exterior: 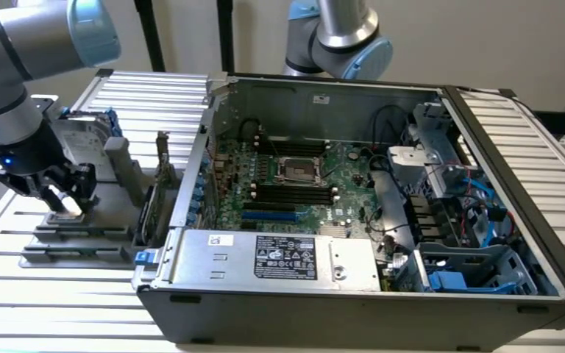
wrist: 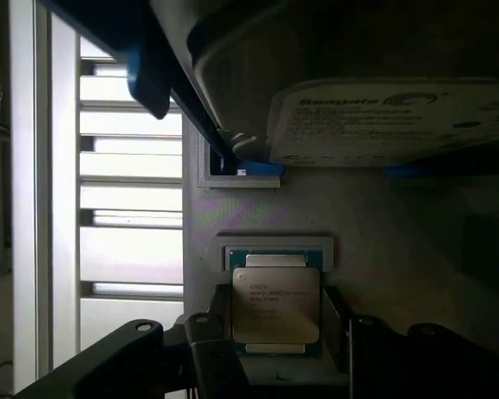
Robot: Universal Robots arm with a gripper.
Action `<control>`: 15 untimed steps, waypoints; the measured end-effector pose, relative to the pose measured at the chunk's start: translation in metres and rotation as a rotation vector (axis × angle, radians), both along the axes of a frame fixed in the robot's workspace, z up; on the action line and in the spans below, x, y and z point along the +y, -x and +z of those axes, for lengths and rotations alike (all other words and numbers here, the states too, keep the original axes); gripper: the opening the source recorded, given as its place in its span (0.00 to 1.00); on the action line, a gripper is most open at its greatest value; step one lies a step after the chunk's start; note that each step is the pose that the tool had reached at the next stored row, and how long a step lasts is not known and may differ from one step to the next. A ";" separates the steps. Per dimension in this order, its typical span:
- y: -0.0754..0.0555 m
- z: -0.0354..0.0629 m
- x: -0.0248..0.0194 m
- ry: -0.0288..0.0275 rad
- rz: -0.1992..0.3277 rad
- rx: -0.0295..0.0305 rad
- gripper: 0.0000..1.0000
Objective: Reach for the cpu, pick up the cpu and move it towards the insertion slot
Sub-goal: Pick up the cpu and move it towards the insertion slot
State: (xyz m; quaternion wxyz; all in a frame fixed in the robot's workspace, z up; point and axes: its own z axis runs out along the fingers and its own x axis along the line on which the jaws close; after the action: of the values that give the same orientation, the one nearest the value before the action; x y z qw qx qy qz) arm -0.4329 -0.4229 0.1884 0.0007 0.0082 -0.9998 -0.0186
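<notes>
Setup: open computer case (exterior: 361,312) on the slatted metal counter (exterior: 47,294). Everything below is placed relative to the case.

- Grey parts fixture (exterior: 76,237) sits on the counter just outside the case, on the exterior view's left of it.
- The cpu (wrist: 276,306) lies flat in a shallow pocket of that fixture, silver top up, printed lettering visible. It is outside the case and not lifted.
- An upright Seagate hard drive (wrist: 391,120) with blue brackets stands in the same fixture, just beyond the cpu.
- The claw (exterior: 62,200) points down over the fixture. It is spread, with the dark fingers (wrist: 209,332) standing on either side of the cpu, close against its opposite edges. I cannot confirm a firm pinch.
- The insertion slot (exterior: 299,170), with its shiny frame and dark centre, sits inside the case on the green motherboard (exterior: 352,165), well apart from the claw.
</notes>
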 end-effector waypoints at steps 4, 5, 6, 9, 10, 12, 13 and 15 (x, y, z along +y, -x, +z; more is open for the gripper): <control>0.000 0.0000 0.0000 0.0000 0.000 0.0005 0.53; 0.000 0.0000 0.0000 0.0000 0.000 0.0005 0.53; 0.000 0.0000 0.0000 0.0000 0.000 0.0005 0.53; 0.000 0.0000 0.0000 -0.0001 0.000 0.0005 0.53; 0.000 -0.0002 0.0000 -0.0002 0.000 0.0002 0.53; 0.000 -0.0002 0.0000 -0.0002 0.000 0.0002 0.55; 0.000 -0.0002 0.0000 -0.0002 0.000 0.0003 0.61; 0.000 -0.0002 0.0000 0.0000 0.000 0.0006 0.61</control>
State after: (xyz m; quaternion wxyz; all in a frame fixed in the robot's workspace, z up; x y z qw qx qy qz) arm -0.4330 -0.4229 0.1882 0.0010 0.0081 -0.9998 -0.0186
